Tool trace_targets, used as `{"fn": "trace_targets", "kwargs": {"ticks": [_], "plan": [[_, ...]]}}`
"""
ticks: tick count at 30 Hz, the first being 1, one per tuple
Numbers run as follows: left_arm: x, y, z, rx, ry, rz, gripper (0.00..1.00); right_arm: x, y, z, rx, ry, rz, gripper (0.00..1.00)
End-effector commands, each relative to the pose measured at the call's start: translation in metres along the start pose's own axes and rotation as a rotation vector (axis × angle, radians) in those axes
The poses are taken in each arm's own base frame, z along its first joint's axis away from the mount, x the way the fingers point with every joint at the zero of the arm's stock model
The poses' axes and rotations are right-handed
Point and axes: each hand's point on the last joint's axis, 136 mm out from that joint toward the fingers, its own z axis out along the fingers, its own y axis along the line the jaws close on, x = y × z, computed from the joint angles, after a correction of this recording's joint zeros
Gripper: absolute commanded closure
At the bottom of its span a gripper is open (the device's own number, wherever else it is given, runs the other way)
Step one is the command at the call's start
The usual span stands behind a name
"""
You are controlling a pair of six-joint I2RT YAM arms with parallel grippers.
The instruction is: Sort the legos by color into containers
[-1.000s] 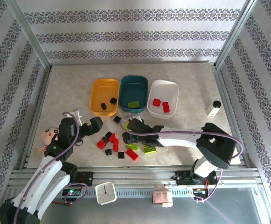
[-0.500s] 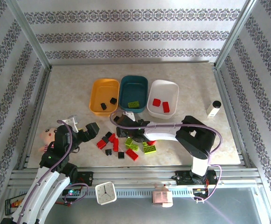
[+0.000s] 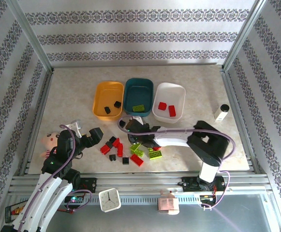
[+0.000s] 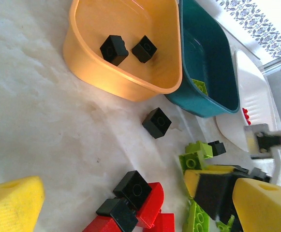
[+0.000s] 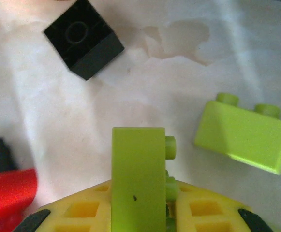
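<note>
Half a second on, the right hand [image 3: 130, 126] has edged toward 3 o'clock clenched on a lime green lego [image 5: 138, 169], just 6 o'clock of the dark teal tray [image 3: 138, 92] it likely belongs in; the left hand [image 3: 95, 135] hangs released.

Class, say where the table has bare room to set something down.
Bare: behind the trays to the back wall; left of the orange tray; between the white tray and white cylinder. Crowded: before them, among loose legos and the right gripper holding a lime lego.
</note>
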Motion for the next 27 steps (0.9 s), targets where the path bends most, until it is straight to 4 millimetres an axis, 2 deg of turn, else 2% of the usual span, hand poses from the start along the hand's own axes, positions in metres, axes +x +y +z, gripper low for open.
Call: {"fn": "trace_targets", "kwargs": {"ticks": [1,5,8,11,14,18,21,24,27], "plan": [[0.000,-0.010,0.001,0.053,-0.001,-0.019,0.00,-0.025,0.021,-0.039,-0.145,-0.082,-0.051,0.82],[0.000,-0.010,0.002,0.055,-0.001,-0.028,0.00,-0.063,0.015,-0.077,-0.185,-0.164,-0.063,0.83],[0.000,-0.009,0.004,0.049,0.005,-0.032,0.00,-0.102,-0.005,-0.082,-0.146,-0.210,-0.028,0.84],[0.002,-0.009,0.006,0.042,0.019,-0.034,0.00,-0.134,-0.028,-0.067,-0.100,-0.206,0.023,0.84],[0.006,-0.005,0.008,0.023,0.040,-0.031,0.00,-0.156,-0.048,-0.040,-0.042,-0.170,0.048,0.84],[0.012,0.002,0.010,-0.016,0.075,-0.023,0.00,-0.178,-0.066,-0.009,0.030,-0.124,0.049,0.82],[0.016,0.009,0.010,-0.055,0.101,-0.019,0.00,-0.188,-0.073,0.011,0.078,-0.094,0.037,0.77],[0.020,0.014,0.013,-0.079,0.114,-0.015,0.00,-0.195,-0.078,0.019,0.112,-0.086,0.031,0.64],[0.021,0.014,0.017,-0.081,0.134,-0.002,0.01,-0.200,-0.076,0.018,0.102,-0.093,0.025,0.39]]}}
